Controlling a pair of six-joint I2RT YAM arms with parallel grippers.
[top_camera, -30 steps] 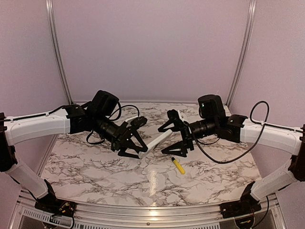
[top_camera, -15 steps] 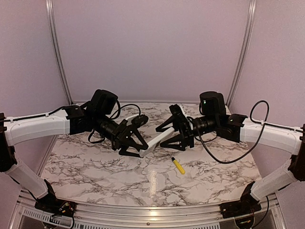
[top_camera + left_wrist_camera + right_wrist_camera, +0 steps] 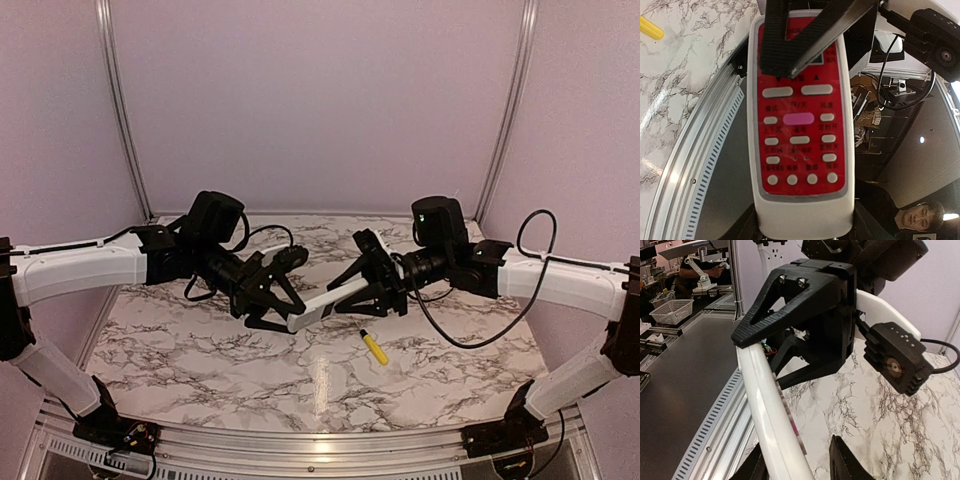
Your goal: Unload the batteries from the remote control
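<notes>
The yellow screwdriver (image 3: 374, 347) lay nearest on the marbled table (image 3: 200, 360), out in the open and well apart from both arms. Above and just beyond it, the remote control (image 3: 325, 303) hung in the air over the middle of the table, touching nothing below it and turned so that its left end sat nearer than its right.

The left gripper (image 3: 285, 315) was closed on that nearer end, with a finger on each long edge. In the left wrist view the remote's face was turned to that camera, showing the red button panel with its rows of pale keys and one pink key.

The right gripper (image 3: 362, 292) sat around the far end. One black finger (image 3: 800, 35) crossed over the top of the button face. In the right wrist view the remote showed edge-on between that gripper's own fingers, one finger against the plain white back. A clear gap stood between the other finger and the button side, so the jaws stood apart rather than clamped.
</notes>
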